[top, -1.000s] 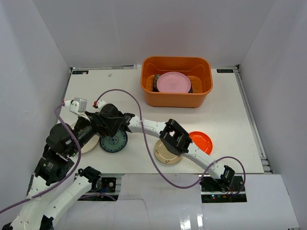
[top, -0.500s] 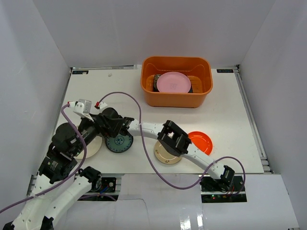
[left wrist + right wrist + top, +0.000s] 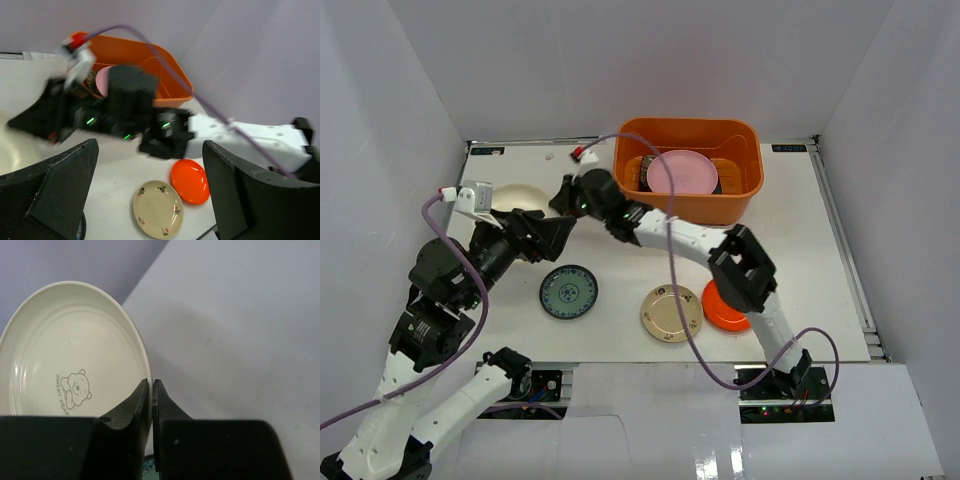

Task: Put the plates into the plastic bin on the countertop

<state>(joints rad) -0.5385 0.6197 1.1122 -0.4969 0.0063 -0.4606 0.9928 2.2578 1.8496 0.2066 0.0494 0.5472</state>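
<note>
Where the white walls close in, the countertop (image 3: 800, 230) fills the overhead view, with both arm bases at its near edge.

Plastic bin (image 3: 686, 208): orange, at the far edge, right of centre. A pink plate (image 3: 682, 172) lies inside it on top of a dark patterned plate (image 3: 642, 170), of which only the edges show.

Right arm (image 3: 690, 235): stretched diagonally from its base at near right, past the bin's front left corner, to far left. Purple cable looped along it.

Left arm (image 3: 445, 280): raised over the near-left part of the counter, wrist pointing toward the right arm's wrist.

Four plates are outside the bin:
- white plate (image 3: 70, 370), far left, printed with a small bear and lettering. Partly hidden by the left arm from above. Cannot tell whether it touches the counter.
- blue-patterned plate (image 3: 569, 291), flat, near left of centre.
- cream-gold plate (image 3: 671, 313), flat, near centre, well apart from the blue one.
- orange-red plate (image 3: 725, 308), just beside the cream-gold one, partly under the right arm.

Right gripper (image 3: 150, 390): fingers pinched together on the white plate's rim, which sits edge-on between them.

Left gripper (image 3: 150, 145): fingers spread wide, nothing between them. It hangs just beside the right wrist.
</note>
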